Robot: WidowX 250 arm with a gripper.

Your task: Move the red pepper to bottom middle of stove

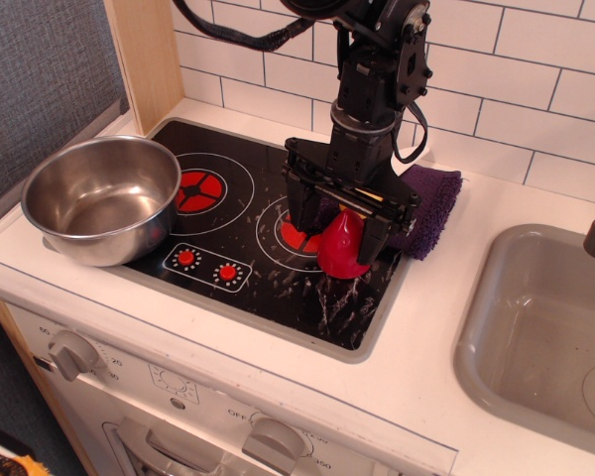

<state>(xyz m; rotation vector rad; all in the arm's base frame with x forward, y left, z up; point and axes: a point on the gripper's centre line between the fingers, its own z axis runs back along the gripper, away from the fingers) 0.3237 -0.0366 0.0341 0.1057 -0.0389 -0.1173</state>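
The red pepper (343, 250) stands upright on the black stove (250, 270), at the right burner's front right edge, near the stove's right side. Its pointed top shows in front of the gripper's body. My gripper (338, 243) has come down over it from above. It is open, with one finger (298, 210) to the pepper's left and the other finger (381, 238) to its right. The left finger stands clear of the pepper and the right one is close to it.
A steel bowl (101, 198) sits on the stove's left edge. A purple cloth (432, 212) lies behind the gripper by the tiled wall. A grey sink (535, 327) is at the right. A wooden post (144, 59) stands at the back left.
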